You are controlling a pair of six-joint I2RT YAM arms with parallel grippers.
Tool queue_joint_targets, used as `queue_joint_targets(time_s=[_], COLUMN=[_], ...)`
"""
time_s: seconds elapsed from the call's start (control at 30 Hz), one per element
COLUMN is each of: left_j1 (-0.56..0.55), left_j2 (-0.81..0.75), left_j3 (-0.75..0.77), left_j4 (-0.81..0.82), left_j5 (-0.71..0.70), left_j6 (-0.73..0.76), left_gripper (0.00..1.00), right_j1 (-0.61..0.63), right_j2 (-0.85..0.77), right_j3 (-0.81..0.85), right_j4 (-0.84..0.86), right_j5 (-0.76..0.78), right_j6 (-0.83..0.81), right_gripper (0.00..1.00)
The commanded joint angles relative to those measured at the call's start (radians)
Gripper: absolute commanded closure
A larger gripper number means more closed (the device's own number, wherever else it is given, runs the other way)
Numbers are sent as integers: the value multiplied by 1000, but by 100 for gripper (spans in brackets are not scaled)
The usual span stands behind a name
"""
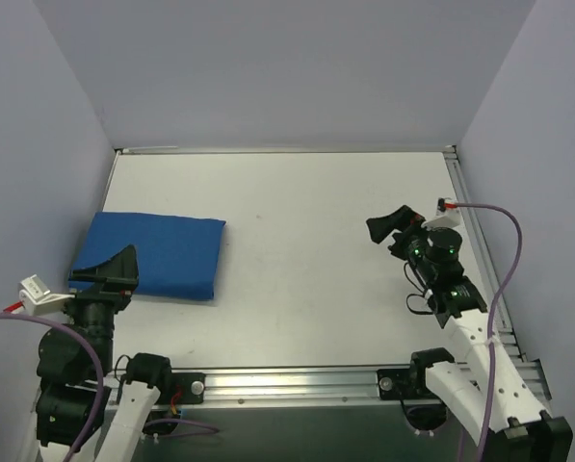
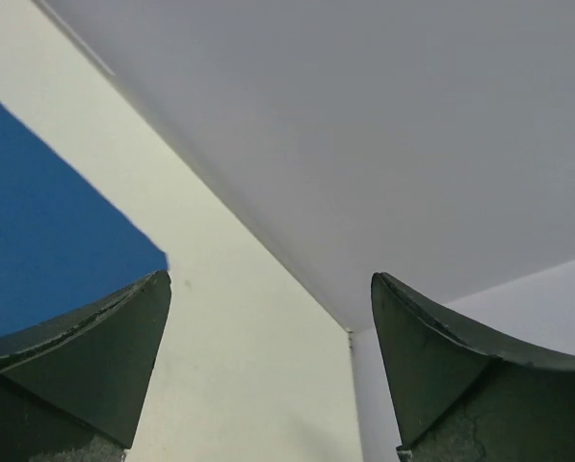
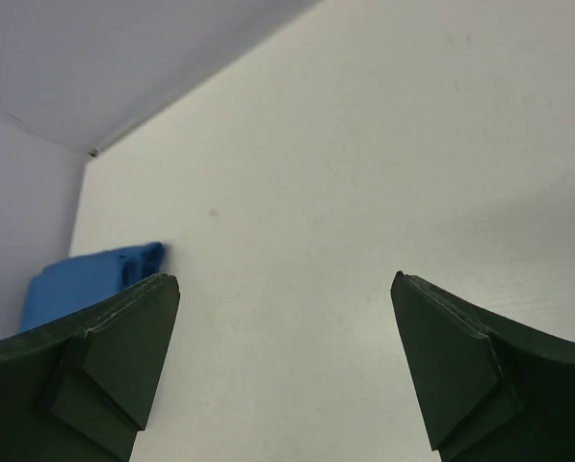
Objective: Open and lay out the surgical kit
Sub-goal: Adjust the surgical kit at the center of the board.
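Wrap first: the surgical kit point(image 1: 157, 252) lies on the left side of the desk point(image 1: 306, 279) as a flat royal-blue rectangle, folded shut. No tray or instruments show, so I take them to be inside the folds. Nothing of the laying-out is done yet.

The left end effector point(image 1: 114, 272) hangs over the kit's near-left corner with its jaws spread wide and nothing between them. Neither fingertip touches the cloth. Its own camera looks past blue fabric toward the far wall. That corner seems a sensible place to catch a loose flap and peel it back.

The right end effector point(image 1: 391, 228) is well apart on the right, over bare desk, jaws equally wide and empty, pointed left toward the kit. It is moving, perhaps to leave room for the cloth to unfold across the middle.
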Motion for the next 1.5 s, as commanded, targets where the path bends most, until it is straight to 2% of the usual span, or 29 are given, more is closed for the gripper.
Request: queue_joint_targets(time_s=[0.0, 0.03, 0.1, 0.17, 0.2, 0.27, 0.3, 0.33, 0.53, 0.8, 0.97, 1.1, 1.3, 1.4, 1.43, 1.47], left_j1=[-8, -8, -8, -8, -8, -8, -8, -8, -7, -8, -8, -8, -8, -8, -7, -8], left_j2=[58, 81, 115, 134, 147, 175, 189, 215, 259, 258, 261, 256, 235, 252, 265, 273], left_j3=[100, 125, 129, 122, 120, 119, 122, 126, 132, 116, 103, 103, 94, 97, 99, 100], left_j4=[-350, -339, -284, -250, -251, -268, -279, -293, -319, -287, -267, -274, -278, -271, -273, -274], left_j5=[-123, -95, 39, 118, 121, 117, 101, 97, 109, 152, 164, 172, 175, 202, 219, 227], left_j6=[124, 161, 254, 276, 273, 264, 244, 237, 230, 249, 258, 261, 247, 252, 252, 252], left_gripper=[6, 6, 6, 6, 6, 0, 7, 8, 8, 7, 7, 7, 9, 13, 16, 17], right_j1=[46, 70, 144, 220, 309, 380, 406, 456, 584, 685, 728, 735, 730, 718, 715, 707], right_j2=[141, 213, 355, 454, 504, 664, 711, 806, 1128, 1382, 1453, 1491, 1575, 1609, 1614, 1614], right_j3=[36, 46, 77, 103, 129, 218, 246, 272, 506, 716, 798, 821, 889, 890, 881, 870], right_j4=[-40, -14, 116, 225, 270, 325, 394, 426, 571, 674, 646, 655, 649, 692, 709, 744], right_j5=[10, 31, -30, -81, -50, -39, -53, -62, -110, -165, -148, -131, -154, -173, -182, -182], right_j6=[-72, -72, -82, -96, -93, -81, -69, -56, -9, 48, 51, 66, 80, 108, 118, 128], right_gripper=[0, 0, 0, 0, 0, 0, 1, 1, 9, 7, 5, 9, 21, 41, 56, 62])
